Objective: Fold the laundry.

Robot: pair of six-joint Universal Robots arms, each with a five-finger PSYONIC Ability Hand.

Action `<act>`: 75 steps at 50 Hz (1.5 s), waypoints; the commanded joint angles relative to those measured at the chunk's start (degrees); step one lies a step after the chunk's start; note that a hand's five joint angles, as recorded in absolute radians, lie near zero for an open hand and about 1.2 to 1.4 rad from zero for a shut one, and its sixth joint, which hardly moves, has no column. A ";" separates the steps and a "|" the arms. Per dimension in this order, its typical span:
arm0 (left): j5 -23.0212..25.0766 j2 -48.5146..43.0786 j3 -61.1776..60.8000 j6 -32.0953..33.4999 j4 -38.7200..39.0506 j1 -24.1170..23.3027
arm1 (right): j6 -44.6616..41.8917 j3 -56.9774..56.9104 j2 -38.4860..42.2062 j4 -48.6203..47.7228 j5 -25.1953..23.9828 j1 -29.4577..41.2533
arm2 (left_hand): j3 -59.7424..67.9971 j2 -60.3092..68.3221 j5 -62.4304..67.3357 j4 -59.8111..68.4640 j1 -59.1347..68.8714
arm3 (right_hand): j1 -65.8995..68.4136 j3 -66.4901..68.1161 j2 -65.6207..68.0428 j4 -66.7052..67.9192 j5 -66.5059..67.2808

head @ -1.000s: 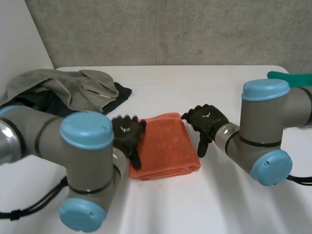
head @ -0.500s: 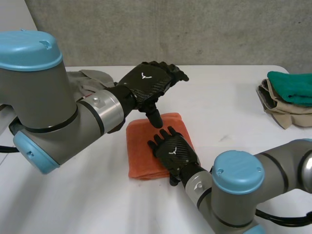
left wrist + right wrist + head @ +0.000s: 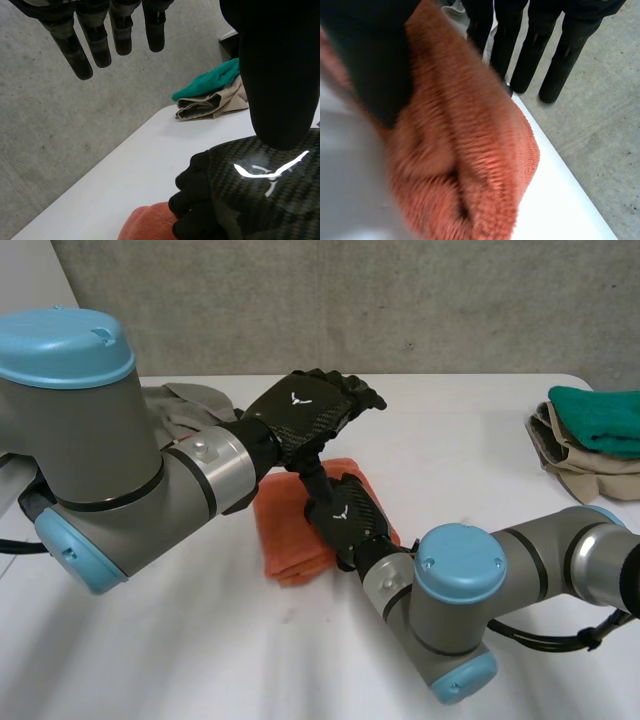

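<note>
Across the white worktop (image 3: 470, 415) you have laundry in three states. At the far left, a heap of grey clothes (image 3: 190, 403) lies unfolded, so that part is left to do. At the far right, a teal towel (image 3: 600, 405) sits folded on top of folded beige cloth (image 3: 565, 465), which looks finished. Near the middle, the orange towel (image 3: 285, 540) is folded to a compact rectangle; I judge it ready to join that stack. Your right hand (image 3: 345, 520) lies on the towel's right part, with straight fingers (image 3: 567, 55) over one face and the thumb (image 3: 375, 65) on the other. That reads as a pinch on the cloth. Your left hand (image 3: 300, 420) hovers well above the towel's far edge, fingers straight and holding nothing, its thumb pointing down beside the right hand.
</note>
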 commanded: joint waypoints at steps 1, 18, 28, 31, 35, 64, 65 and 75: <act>0.02 0.04 0.18 0.01 -0.01 0.17 | 0.07 -3.94 1.91 -0.28 -1.07 -0.07 | -1.06 -0.37 -0.27 -0.25 -1.22 | 33.62 33.11 32.76 33.09 35.79; -0.16 2.50 5.63 -2.26 0.43 3.16 | 5.25 -18.69 -3.53 -4.22 -0.89 -16.75 | -0.89 -0.20 -0.11 -0.08 -1.06 | 33.62 33.11 32.76 33.09 35.79; -0.07 2.67 5.02 -3.50 0.43 2.90 | 14.66 -30.38 -0.30 -11.79 -4.49 -34.86 | -0.89 -0.20 -0.11 -0.08 -1.06 | 33.62 33.11 32.76 33.09 35.79; -0.16 2.59 4.67 -3.50 0.43 2.72 | 15.54 -35.47 5.40 -11.79 -8.26 -40.31 | -0.89 -0.20 -0.11 -0.08 -1.06 | 33.62 33.11 32.76 33.09 35.79; -0.16 2.32 4.49 -3.50 0.43 2.63 | 15.63 -39.18 12.01 -11.71 -13.19 -45.06 | -0.73 -0.03 0.06 0.09 -0.89 | 33.62 33.11 32.76 33.09 35.79; -0.16 2.41 1.94 -3.59 0.43 -1.15 | 23.37 -23.90 9.12 -5.47 -35.96 -62.82 | -0.56 0.14 0.23 0.26 -0.72 | -19.73 -20.24 -20.59 -20.26 -17.56; -0.16 2.41 1.94 -3.59 0.43 -1.32 | 23.37 -22.58 7.90 -4.51 -35.96 -62.82 | -0.56 0.14 0.23 0.26 -0.72 | -20.64 -21.15 -21.51 -21.17 -18.48; -0.07 2.67 1.68 -3.76 0.43 -2.29 | 18.37 -18.35 -2.12 9.37 -34.91 -69.67 | -0.73 -0.03 0.06 0.09 -0.89 | -36.38 -36.89 -37.24 -36.91 -34.21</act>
